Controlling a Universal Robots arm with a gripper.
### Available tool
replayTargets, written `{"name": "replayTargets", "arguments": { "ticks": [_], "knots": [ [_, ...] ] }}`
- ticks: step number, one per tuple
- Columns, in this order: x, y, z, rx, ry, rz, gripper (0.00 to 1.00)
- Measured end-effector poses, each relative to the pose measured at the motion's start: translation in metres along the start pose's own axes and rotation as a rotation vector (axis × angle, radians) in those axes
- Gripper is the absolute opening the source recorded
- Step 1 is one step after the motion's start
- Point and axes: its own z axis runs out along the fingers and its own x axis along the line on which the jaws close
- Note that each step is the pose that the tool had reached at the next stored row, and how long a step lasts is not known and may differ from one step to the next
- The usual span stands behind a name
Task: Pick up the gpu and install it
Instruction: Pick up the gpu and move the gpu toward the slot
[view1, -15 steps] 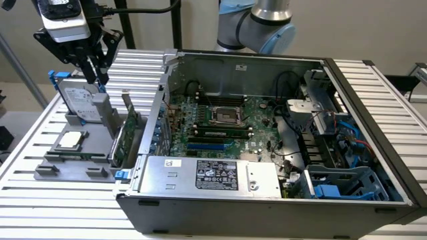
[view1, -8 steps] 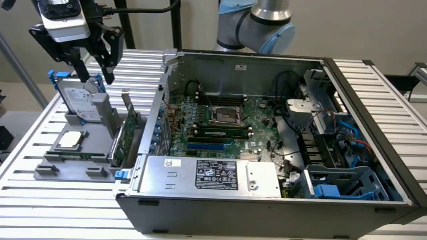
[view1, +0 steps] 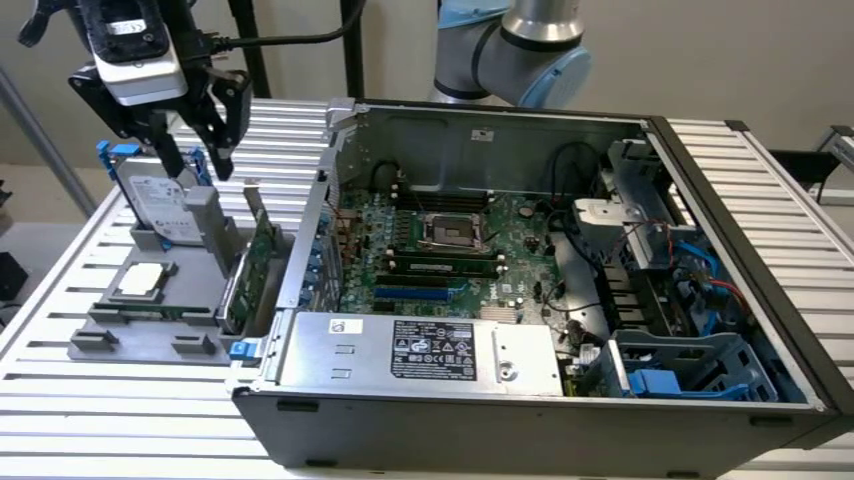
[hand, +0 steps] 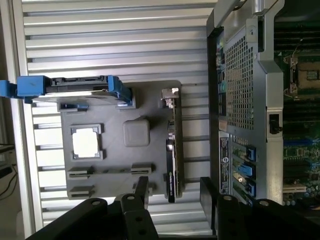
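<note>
The gpu (view1: 256, 268) stands on its edge in a slot of the grey holder (view1: 147, 322), next to the outer wall of the computer case. My gripper (view1: 198, 165) hangs open above the holder, higher than the card and toward the exterior view's left of it, with nothing between its fingers. In the wrist view the gpu (hand: 172, 145) shows edge-on as a thin dark and green strip with a silver bracket at one end. There the gripper (hand: 175, 196) has its two black fingers spread to either side of the card's line, apart from it.
On the holder (hand: 125, 162) also stand a silver hard drive in a blue-handled carrier (view1: 160, 210) and a square processor (view1: 144, 282). The open computer case (view1: 747, 250) holds the motherboard (view1: 454, 250) and a power supply (view1: 427, 350). Everything rests on a slatted metal table (view1: 94, 410).
</note>
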Motion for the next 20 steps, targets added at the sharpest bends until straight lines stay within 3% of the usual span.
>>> {"name": "replayTargets", "arguments": {
  "ticks": [10,20],
  "knots": [
    [0.0,-0.0025,0.0181,-0.0001,-0.0001,0.0,0.54],
    [0.0,-0.0143,0.0363,-0.0001,-0.0001,0.0,0.54]
  ]
}}
